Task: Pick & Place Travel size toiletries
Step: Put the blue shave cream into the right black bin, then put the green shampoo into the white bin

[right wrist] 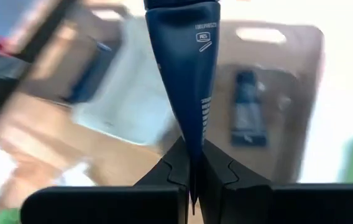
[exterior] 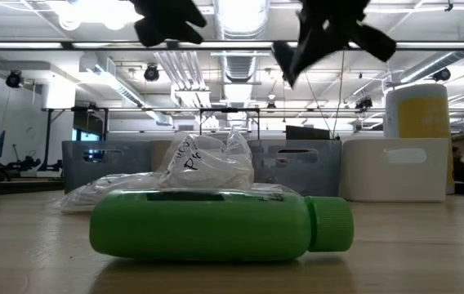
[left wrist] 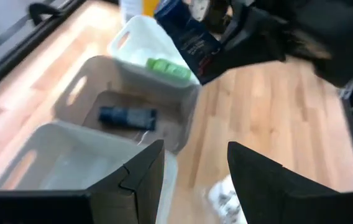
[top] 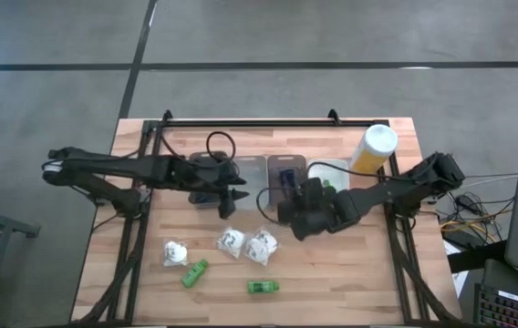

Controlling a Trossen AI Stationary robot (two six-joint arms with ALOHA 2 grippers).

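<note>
Four trays stand in a row in the upper middle of the table (top: 359,273) in the high view. The third tray (top: 285,169) from the left holds one dark blue tube (right wrist: 249,116) lying flat. The white tray (top: 328,170) to its right holds a green bottle (left wrist: 168,68), and a tall yellow bottle (top: 374,146) stands at its right end.

The right gripper (right wrist: 192,167) hangs over the third tray, its arm coming in from the right edge. Its jaws are pressed narrow on the flat end of another dark blue tube (right wrist: 187,68), which points up and away from the fingers.

The left gripper (left wrist: 194,165) is over the second tray from the left (top: 253,171), with its jaws partly open and nothing between them.

In the lower middle of the table three white wrapped bundles (top: 231,241) and two green bottles (top: 263,286) lie apart, with bare wood around them.
</note>
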